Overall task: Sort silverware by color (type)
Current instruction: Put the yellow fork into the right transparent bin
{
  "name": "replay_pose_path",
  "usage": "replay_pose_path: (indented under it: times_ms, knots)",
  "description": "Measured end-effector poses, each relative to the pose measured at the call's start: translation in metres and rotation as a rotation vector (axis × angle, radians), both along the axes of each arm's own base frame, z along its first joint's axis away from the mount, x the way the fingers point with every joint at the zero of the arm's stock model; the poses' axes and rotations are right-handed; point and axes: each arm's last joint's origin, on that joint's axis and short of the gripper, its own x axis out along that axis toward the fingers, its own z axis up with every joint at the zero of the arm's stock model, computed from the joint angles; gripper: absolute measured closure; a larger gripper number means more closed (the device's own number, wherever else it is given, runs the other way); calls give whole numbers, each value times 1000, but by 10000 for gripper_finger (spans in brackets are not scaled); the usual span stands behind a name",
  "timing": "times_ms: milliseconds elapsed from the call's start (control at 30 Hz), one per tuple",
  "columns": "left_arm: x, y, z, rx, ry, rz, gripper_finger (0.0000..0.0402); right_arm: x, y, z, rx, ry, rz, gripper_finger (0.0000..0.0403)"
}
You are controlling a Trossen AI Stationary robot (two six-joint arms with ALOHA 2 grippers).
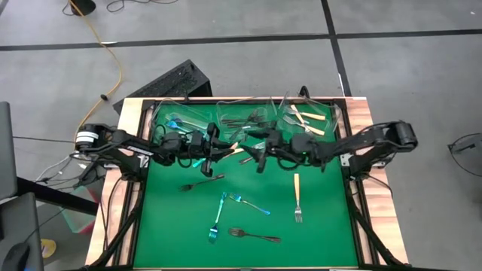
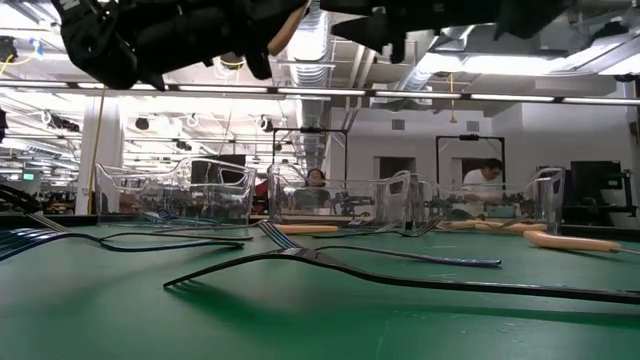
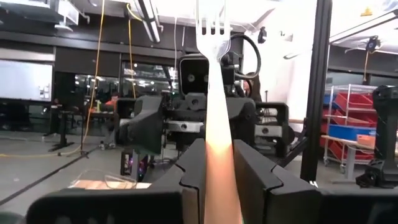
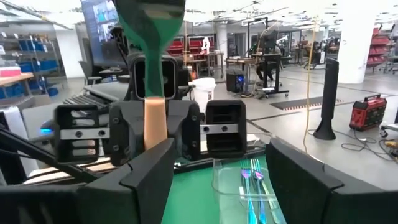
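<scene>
**Handover above the green mat: the fork could slip between the two end effectors.**
The left end effector (image 1: 226,148) pinched a cream-handled fork with silver tines (image 3: 213,93) mid-handle, raised over the green-matted bench (image 1: 324,226); the right end effector (image 1: 252,156) stood spread just beside it, not touching. Judged risk: releasing early would drop the fork among the loose forks below.

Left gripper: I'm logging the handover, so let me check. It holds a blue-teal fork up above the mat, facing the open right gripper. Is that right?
Not quite. The left gripper holds a cream-handled fork with silver tines, not a blue-teal one; the left wrist view shows it. The rest stands: it is held up above the mat, facing the open right gripper.
</scene>
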Motion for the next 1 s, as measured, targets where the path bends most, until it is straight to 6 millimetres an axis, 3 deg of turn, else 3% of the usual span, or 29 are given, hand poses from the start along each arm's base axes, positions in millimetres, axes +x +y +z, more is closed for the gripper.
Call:
replay_pose_path:
  times_ms: [200, 367, 733, 1000]
  knots:
    - [-1, 0, 2, 29, -11, 10, 362, 18, 1, 4, -20, -4, -1, 132]
    - [-1, 0, 2, 58, -13, 16, 361, 19, 1, 7, -18, -11, 0, 132]
    - [1, 2, -2, 89, 22, 29, 361, -7, 6, 40, -38, -18, 46, 132]
    - [0, 2, 0, 107, 7, 43, 361, 7, 6, 30, 0, -78, 88, 133]
